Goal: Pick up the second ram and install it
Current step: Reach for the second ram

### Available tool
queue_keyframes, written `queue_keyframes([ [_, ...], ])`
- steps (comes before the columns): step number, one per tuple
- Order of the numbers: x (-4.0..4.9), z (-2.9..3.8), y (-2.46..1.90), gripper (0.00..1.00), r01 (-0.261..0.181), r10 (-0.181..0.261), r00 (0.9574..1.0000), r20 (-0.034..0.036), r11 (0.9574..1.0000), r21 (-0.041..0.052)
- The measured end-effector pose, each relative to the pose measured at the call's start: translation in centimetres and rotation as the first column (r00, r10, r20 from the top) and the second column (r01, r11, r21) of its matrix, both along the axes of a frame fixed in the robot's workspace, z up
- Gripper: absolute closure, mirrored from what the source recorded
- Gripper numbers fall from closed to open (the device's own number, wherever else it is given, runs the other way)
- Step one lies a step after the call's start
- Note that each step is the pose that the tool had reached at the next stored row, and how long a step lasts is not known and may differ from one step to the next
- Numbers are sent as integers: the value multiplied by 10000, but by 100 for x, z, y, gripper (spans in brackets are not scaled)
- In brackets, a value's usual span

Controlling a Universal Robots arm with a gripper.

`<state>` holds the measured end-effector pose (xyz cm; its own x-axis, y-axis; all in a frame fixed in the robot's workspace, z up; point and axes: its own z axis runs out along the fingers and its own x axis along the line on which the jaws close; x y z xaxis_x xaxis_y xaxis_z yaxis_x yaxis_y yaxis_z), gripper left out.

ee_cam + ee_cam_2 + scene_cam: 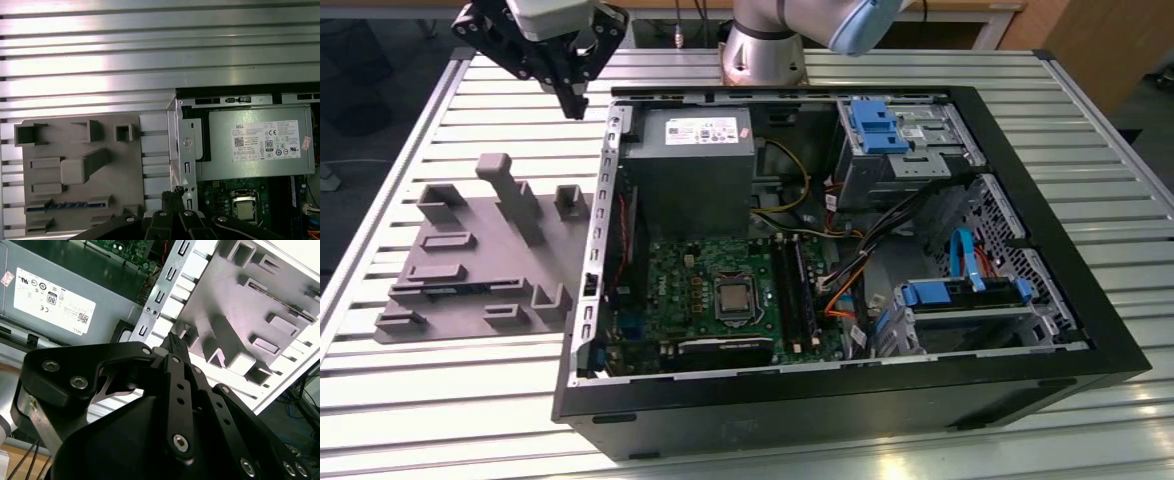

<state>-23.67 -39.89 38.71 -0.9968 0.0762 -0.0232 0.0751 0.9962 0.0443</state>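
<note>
Second ram [67,205] sits in a slot of the grey tray [80,150], as you see in the first wrist view. The fingers [175,347] are pressed together and hold nothing, raised above the bench [454,400] off the tray's side facing the computer case [854,400].

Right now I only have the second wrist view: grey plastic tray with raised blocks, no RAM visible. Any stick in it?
Observer: Yes. In the first wrist view a long narrow blue-green circuit-board stick sits in a slot of the grey plastic tray.
Operator: Where's the gripper?
Observer: In the exterior view the black gripper hangs shut above the slatted metal table, apart from the tray, near the far corner of the open black computer case.
</note>
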Motion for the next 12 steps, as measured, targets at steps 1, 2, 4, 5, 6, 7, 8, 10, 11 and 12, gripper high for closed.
queue_keyframes([
  [1,-15,0,0,89,1,-1,10000,0,10000,0],
  [2,-28,0,0,89,0,0,10000,0,10000,0],
  [4,-52,0,0,89,1,-1,10000,0,10000,0],
  [5,-64,0,0,89,2,-2,10000,0,10000,0],
  [6,-74,0,0,89,1,-1,10000,0,10000,0],
  [7,-85,0,0,89,1,-1,10000,0,10000,0],
  [8,-96,0,0,89,1,-1,10000,0,10000,0],
  [10,-113,0,0,89,1,-1,10000,0,10000,1],
  [11,-121,0,0,89,1,-1,10000,0,10000,0],
  [12,-128,0,0,89,1,-1,10000,0,10000,0],
])
